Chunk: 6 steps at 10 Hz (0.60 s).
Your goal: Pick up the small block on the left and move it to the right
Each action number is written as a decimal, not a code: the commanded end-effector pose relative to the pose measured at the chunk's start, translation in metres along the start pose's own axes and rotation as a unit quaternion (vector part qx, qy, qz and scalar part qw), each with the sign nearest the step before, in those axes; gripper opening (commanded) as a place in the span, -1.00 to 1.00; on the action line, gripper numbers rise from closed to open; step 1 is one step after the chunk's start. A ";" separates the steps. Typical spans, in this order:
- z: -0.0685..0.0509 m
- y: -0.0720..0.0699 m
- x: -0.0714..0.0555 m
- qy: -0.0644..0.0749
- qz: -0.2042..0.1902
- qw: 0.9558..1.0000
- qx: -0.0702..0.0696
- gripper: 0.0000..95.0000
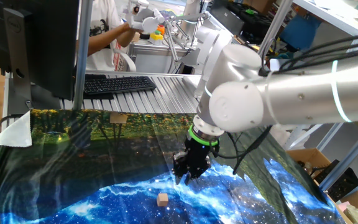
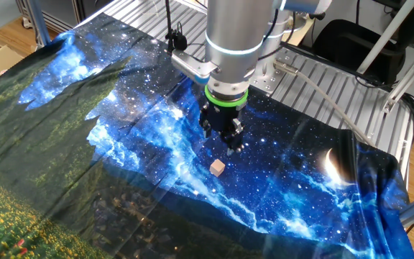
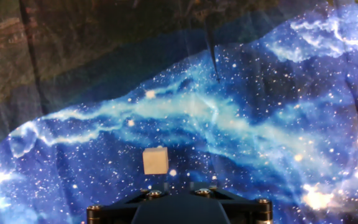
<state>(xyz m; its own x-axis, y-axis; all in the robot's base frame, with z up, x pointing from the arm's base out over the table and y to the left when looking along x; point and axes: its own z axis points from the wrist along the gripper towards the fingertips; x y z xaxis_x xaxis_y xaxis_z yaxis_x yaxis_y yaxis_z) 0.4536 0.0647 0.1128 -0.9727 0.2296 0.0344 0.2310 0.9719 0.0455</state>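
Observation:
The small block (image 1: 162, 199) is a tiny light-tan wooden cube lying loose on the blue starry part of the cloth. It also shows in the other fixed view (image 2: 217, 167) and low in the middle of the hand view (image 3: 155, 161). My black gripper (image 1: 188, 173) hangs a little above the cloth, just beyond the block and apart from it; it also shows in the other fixed view (image 2: 225, 140). Its jaws look parted and hold nothing. In the hand view the gripper's two fingers show at the bottom edge; the fingertips are slightly apart.
A printed cloth (image 2: 63, 144) covers the table, blue galaxy on one side and dark green landscape on the other. A keyboard (image 1: 118, 83) and a monitor (image 1: 36, 43) stand behind it. A flat tan patch (image 1: 119, 118) lies at the cloth's far edge. A cardboard box (image 1: 309, 163) sits at the right.

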 end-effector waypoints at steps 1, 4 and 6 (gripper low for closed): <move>-0.003 -0.005 0.001 -0.006 -0.003 1.000 -0.008 -1.00; -0.007 -0.010 0.003 -0.001 -0.009 1.000 -0.007 -1.00; -0.007 -0.010 0.003 -0.002 -0.008 1.000 -0.007 -1.00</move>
